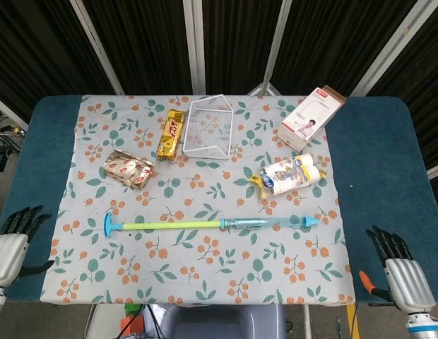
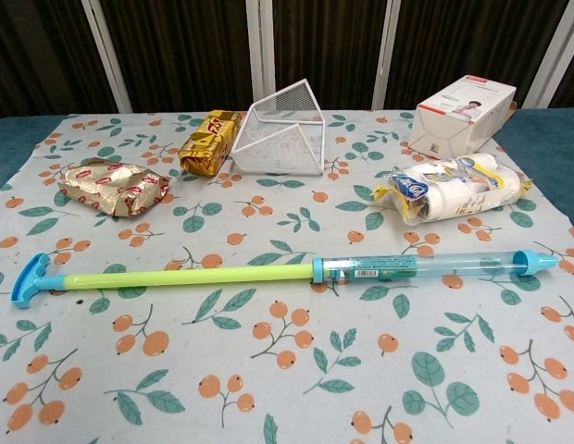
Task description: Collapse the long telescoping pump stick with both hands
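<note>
The pump stick lies fully extended across the front of the floral cloth. Its blue T-handle points left, the yellow-green rod runs to the middle, and the clear blue barrel with a pointed tip ends at the right. My left hand hovers at the table's front left corner, fingers apart and empty, well left of the handle. At the front right corner my right hand is also empty, fingers spread. Neither hand shows in the chest view.
Behind the stick are a red-and-gold wrapped packet, a gold snack bag, a white wire basket, a white-and-red carton and a pack of white rolls. The orange piece at my right hand is the tip of its thumb.
</note>
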Controlling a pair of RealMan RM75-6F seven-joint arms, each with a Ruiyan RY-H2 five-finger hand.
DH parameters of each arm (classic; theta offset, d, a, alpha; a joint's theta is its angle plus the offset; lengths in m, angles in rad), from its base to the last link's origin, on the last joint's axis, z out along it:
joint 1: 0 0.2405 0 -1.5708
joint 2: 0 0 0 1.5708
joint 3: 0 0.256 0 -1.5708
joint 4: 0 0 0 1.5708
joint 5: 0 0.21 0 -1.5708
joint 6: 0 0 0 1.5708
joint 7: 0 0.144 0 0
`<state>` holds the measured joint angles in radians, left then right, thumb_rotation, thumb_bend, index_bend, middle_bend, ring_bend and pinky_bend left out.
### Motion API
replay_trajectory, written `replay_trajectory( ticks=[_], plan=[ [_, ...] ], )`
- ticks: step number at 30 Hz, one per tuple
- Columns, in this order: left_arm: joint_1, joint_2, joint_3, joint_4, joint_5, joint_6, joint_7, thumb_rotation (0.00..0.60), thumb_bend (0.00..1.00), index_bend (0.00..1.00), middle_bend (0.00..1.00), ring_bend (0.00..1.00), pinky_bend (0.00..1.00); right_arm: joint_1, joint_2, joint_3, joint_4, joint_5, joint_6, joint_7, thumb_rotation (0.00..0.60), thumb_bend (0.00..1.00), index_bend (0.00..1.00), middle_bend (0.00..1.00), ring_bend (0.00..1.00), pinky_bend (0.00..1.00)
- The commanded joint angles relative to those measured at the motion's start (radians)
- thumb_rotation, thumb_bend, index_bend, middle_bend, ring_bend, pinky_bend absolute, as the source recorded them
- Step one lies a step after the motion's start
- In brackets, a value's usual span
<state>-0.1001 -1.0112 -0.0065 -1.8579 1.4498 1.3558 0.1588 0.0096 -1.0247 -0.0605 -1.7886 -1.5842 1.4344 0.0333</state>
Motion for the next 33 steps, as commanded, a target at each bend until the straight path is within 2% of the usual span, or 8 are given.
replay_trajectory(
  ticks=[1, 4, 8, 11, 16, 24, 33],
  plan=[
    [-0.069, -0.032, -0.055, -0.045, -0.09, -0.07, 0.106, 0.6, 0.19, 0.24, 0.08, 0.0, 0.08, 0.0, 0.0, 0.0, -0.001, 0.001, -0.001, 0.0, 0.6, 0.39, 0.0, 0.0, 0.0, 0.0],
    [-0.123, -0.07, -0.095, -0.067, -0.186, -0.119, 0.192, 0.6, 0.21, 0.33, 0.1, 0.0, 0.08, 0.001, 0.001, 0.0, -0.003, 0.004, -0.004, 0.003, 0.6, 0.39, 0.0, 0.0, 0.0, 0.0],
    [-0.19, -0.142, -0.139, -0.088, -0.336, -0.162, 0.302, 0.6, 0.23, 0.36, 0.11, 0.0, 0.08, 0.002, 0.002, 0.0, -0.002, 0.002, -0.005, 0.019, 0.6, 0.39, 0.0, 0.0, 0.0, 0.0],
    [-0.239, -0.207, -0.155, -0.082, -0.435, -0.171, 0.387, 0.6, 0.24, 0.38, 0.12, 0.0, 0.08, 0.005, 0.004, 0.0, -0.001, 0.003, -0.011, 0.025, 0.6, 0.39, 0.0, 0.0, 0.0, 0.0],
    [-0.296, -0.31, -0.159, -0.036, -0.538, -0.151, 0.504, 0.6, 0.25, 0.39, 0.12, 0.0, 0.08, 0.008, 0.007, -0.001, -0.004, 0.008, -0.021, 0.032, 0.6, 0.39, 0.0, 0.0, 0.0, 0.0],
    [-0.363, -0.434, -0.16, 0.035, -0.639, -0.114, 0.621, 0.6, 0.29, 0.43, 0.13, 0.0, 0.08, 0.01, 0.013, -0.002, -0.011, 0.012, -0.027, 0.043, 0.6, 0.39, 0.0, 0.0, 0.0, 0.0],
    [-0.413, -0.535, -0.152, 0.102, -0.716, -0.09, 0.683, 0.6, 0.31, 0.45, 0.13, 0.0, 0.08, 0.013, 0.018, -0.004, -0.014, 0.014, -0.034, 0.058, 0.6, 0.39, 0.0, 0.0, 0.0, 0.0]
  ],
)
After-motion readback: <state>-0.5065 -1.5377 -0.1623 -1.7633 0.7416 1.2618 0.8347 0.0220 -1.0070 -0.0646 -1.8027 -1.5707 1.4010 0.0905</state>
